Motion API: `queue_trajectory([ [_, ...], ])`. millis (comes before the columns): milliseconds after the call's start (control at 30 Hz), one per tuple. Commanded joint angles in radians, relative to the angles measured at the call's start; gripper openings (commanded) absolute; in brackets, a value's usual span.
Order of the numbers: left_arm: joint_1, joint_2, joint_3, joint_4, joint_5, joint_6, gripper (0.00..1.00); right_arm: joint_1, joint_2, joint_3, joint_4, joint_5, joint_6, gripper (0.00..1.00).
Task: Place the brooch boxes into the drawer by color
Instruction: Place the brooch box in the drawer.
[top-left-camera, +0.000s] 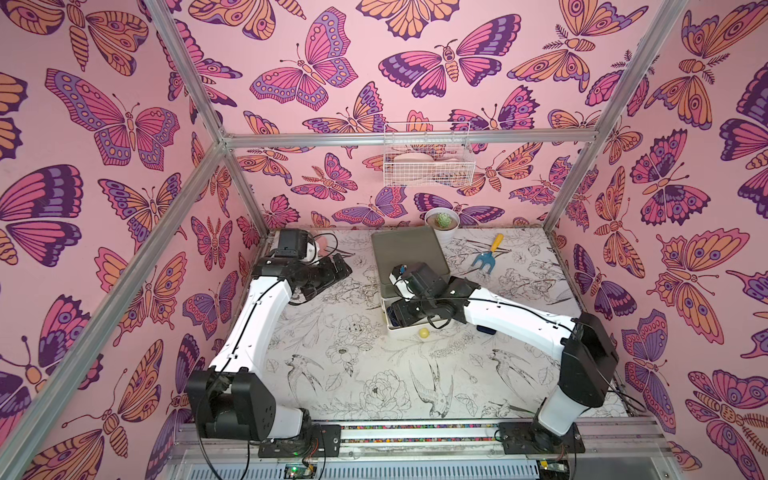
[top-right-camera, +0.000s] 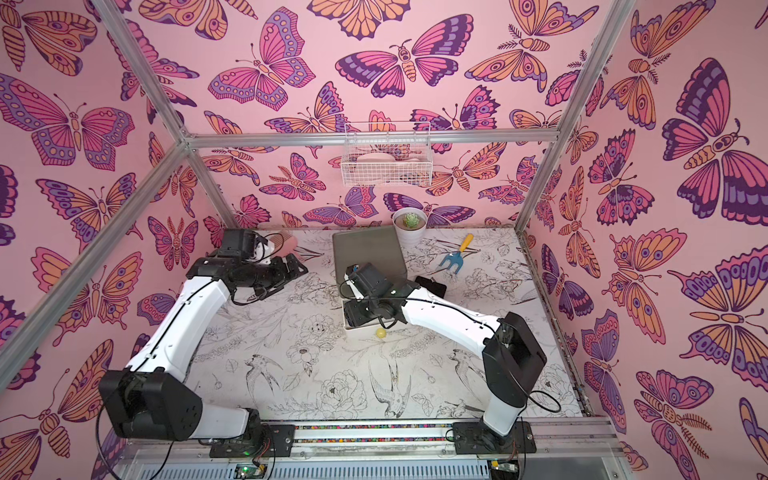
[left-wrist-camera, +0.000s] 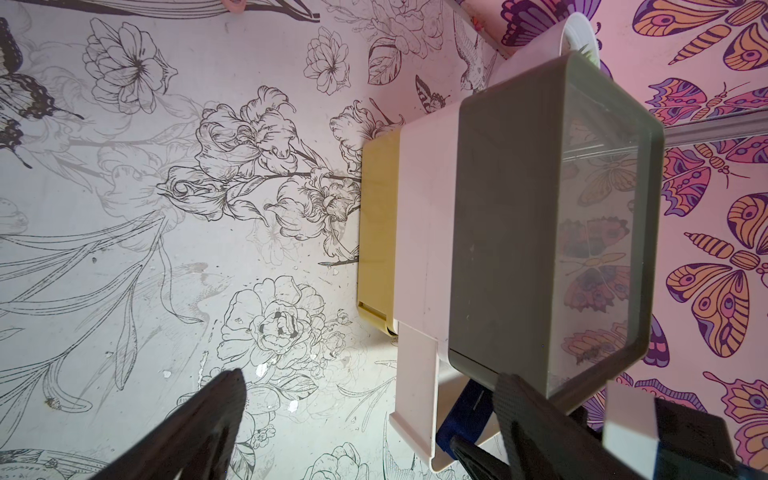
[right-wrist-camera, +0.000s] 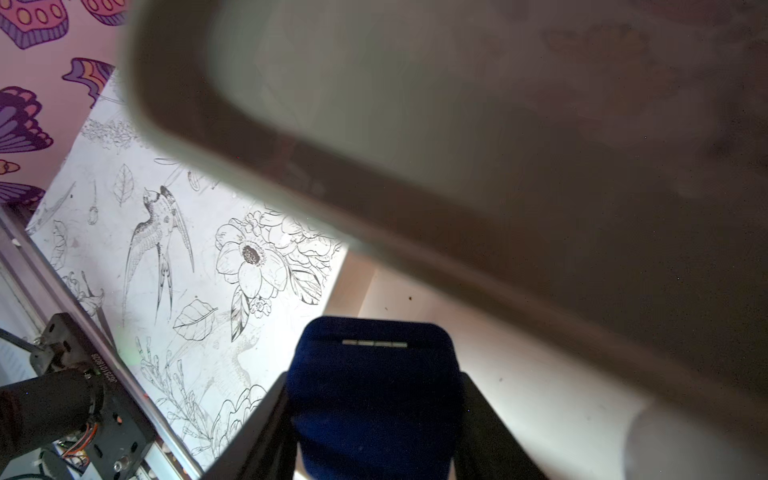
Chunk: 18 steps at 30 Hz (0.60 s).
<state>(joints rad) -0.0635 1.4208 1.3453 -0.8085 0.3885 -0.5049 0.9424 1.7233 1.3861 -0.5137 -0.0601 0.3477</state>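
Note:
The drawer (top-left-camera: 409, 249) stands at the middle back, with a grey-green top (left-wrist-camera: 507, 232), white middle and yellow bottom tier (left-wrist-camera: 374, 216). Its white middle drawer (top-left-camera: 395, 330) is pulled out toward the front. My right gripper (top-left-camera: 401, 313) reaches into it, shut on a navy blue brooch box (right-wrist-camera: 374, 361) that hangs just over the drawer floor (right-wrist-camera: 519, 374). The same box (left-wrist-camera: 469, 411) shows in the left wrist view. A black brooch box (top-right-camera: 432, 284) lies right of the chest. My left gripper (top-left-camera: 336, 270) is open and holds nothing, left of the chest.
A white wire basket (top-left-camera: 428, 162) hangs on the back wall. A potted succulent (top-left-camera: 441, 222) stands behind the chest, and a blue-and-yellow toy fork (top-left-camera: 488, 253) lies to its right. A small yellow ball knob (top-left-camera: 423, 333) shows below the pulled-out drawer's front.

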Motion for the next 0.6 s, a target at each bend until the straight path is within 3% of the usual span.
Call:
queue_trajectory([
  [0,0.008,-0.014,-0.014,-0.004,-0.003,0.017,1.0,0.002,0.026,0.049,-0.052,0.046,0.034,0.38],
  [567,0.011,-0.018,-0.027,-0.003,-0.002,0.019,1.0,0.004,0.078,0.112,-0.082,0.079,0.042,0.67],
])
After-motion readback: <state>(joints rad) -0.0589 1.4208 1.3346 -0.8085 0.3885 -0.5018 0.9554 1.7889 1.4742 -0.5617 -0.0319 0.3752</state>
